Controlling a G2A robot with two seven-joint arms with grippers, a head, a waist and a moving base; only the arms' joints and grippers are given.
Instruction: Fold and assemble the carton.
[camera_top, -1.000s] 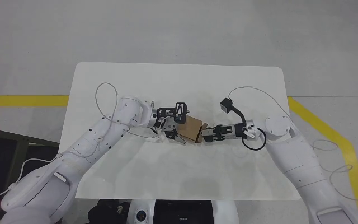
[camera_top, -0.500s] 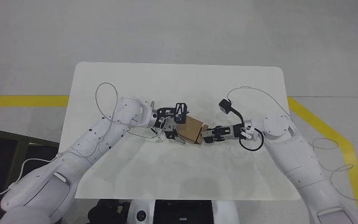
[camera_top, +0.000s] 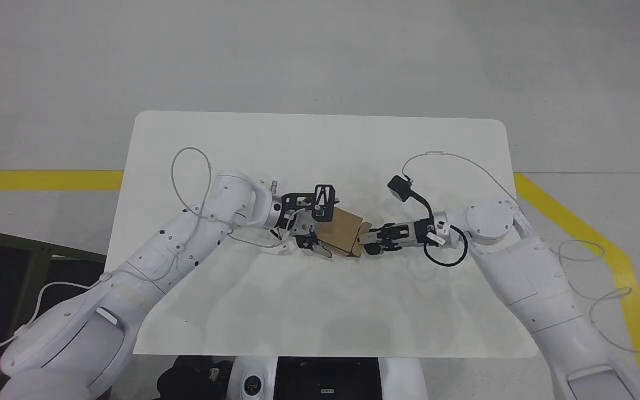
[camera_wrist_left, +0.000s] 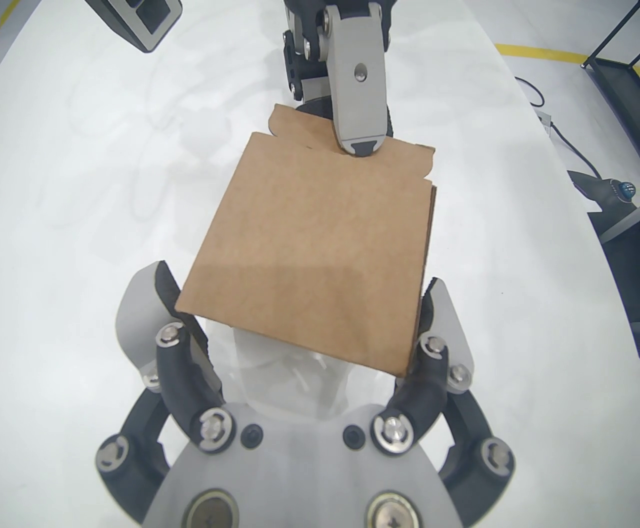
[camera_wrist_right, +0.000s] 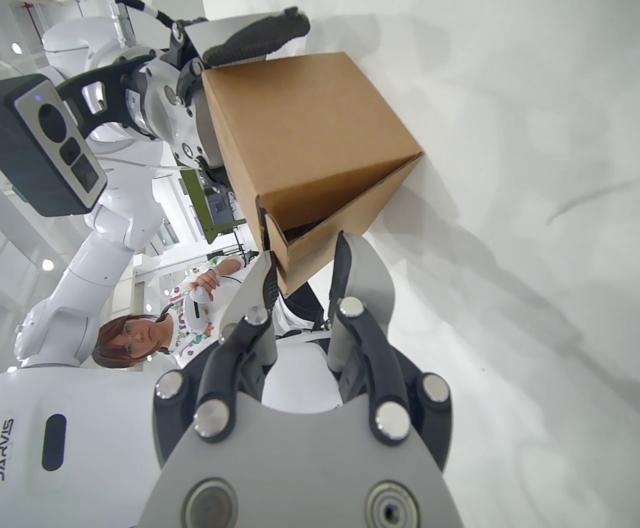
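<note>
Nudging toward the carton (camera_top: 343, 232), right claw (camera_wrist_right: 306, 272) is pinching its flap (camera_wrist_right: 295, 250) for folding while left claw (camera_wrist_left: 300, 300) is clamping it steady.

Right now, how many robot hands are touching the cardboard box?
2. The left hand grips the carton by its two sides at one end. The right hand pinches a flap at the opposite, open end.
</note>
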